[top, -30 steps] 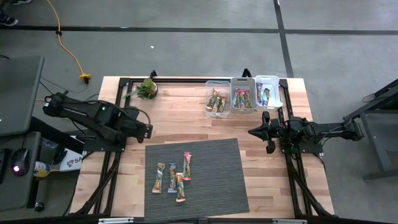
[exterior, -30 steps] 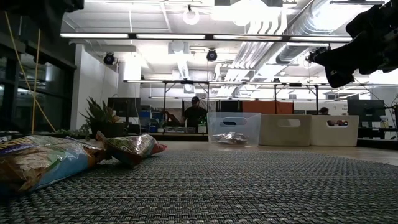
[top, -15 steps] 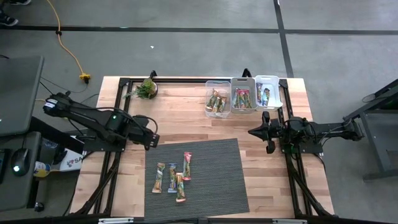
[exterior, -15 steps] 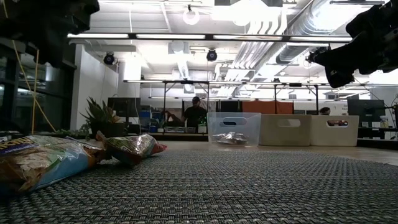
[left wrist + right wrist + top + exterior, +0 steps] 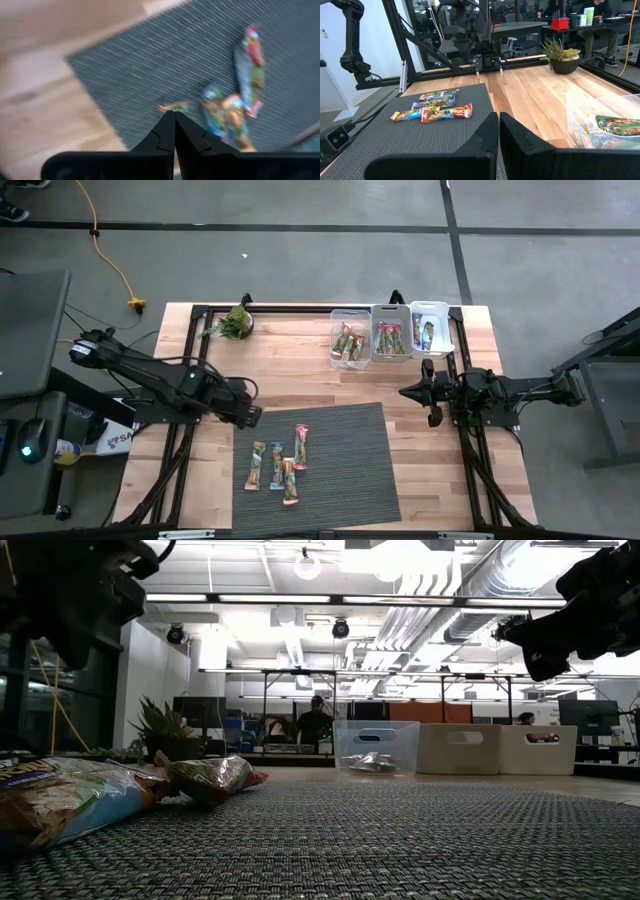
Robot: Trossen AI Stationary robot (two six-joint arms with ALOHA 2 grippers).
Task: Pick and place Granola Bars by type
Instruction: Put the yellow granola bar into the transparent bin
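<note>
Left tool (image 5: 252, 417) hangs pinched shut and empty over the grey woven mat (image 5: 350, 470). Those slim shiny-wrapped granola bars (image 5: 278, 464) look light, crinkly and slippery; best pinched across the middle.

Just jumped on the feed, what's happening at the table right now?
The robot is sorting granola bars by type. Four bars lie loose on the grey mat, and others already sit in the three bins at the far edge. The left gripper, fingers shut and empty, is over the mat's far-left corner, close to the loose bars. The right gripper is shut too, empty, parked in front of the bins. A potted plant stands aside.
</note>
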